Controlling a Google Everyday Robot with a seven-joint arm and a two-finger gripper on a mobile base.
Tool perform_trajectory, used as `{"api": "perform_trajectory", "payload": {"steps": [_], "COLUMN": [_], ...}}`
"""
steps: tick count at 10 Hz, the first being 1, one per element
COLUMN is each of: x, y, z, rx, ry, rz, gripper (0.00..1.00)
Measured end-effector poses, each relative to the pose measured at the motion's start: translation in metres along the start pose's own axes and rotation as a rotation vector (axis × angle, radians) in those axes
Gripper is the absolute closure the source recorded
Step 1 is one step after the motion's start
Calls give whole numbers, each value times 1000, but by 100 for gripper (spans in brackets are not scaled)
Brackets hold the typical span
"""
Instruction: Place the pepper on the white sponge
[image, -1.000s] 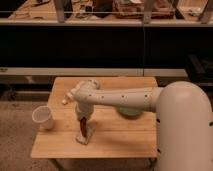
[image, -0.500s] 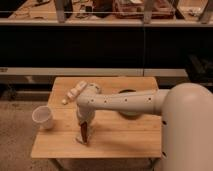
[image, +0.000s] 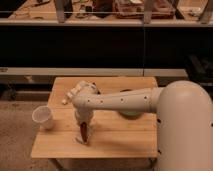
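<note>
My gripper (image: 84, 131) points down over the front left part of the wooden table (image: 120, 137). It is opening around the pepper (image: 85, 133), a slim dark red piece that is upright between the fingers. The lower end of the pepper is at the white sponge (image: 80, 140), a small pale block on the table right under the gripper and mostly hidden by it. I cannot tell whether the pepper touches the sponge.
A white plastic cup (image: 43, 117) stands at the table's left edge. A pale lumpy object (image: 74, 93) lies at the back left, behind my wrist. A greenish bowl (image: 131, 112) sits behind my forearm. Dark shelving runs behind the table.
My arm has shifted a little and the gripper has opened, at about the same height. The cup and the other things have not moved.
</note>
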Motion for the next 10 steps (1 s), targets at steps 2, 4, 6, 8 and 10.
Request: {"api": "perform_trajectory", "payload": {"steps": [2,4,6,8,10], "x": [0,-2,-6,-8,-3], "y": [-5,-6,-5,0,3], "z": [0,2,3,3,-4], "rx": [-5,-6,-11,-17,-2], "ry": [-5,-16,-33,-41,-15], "rz": [-8,-17,-24,-18,-5], "gripper": [20,20,20,20,20]}}
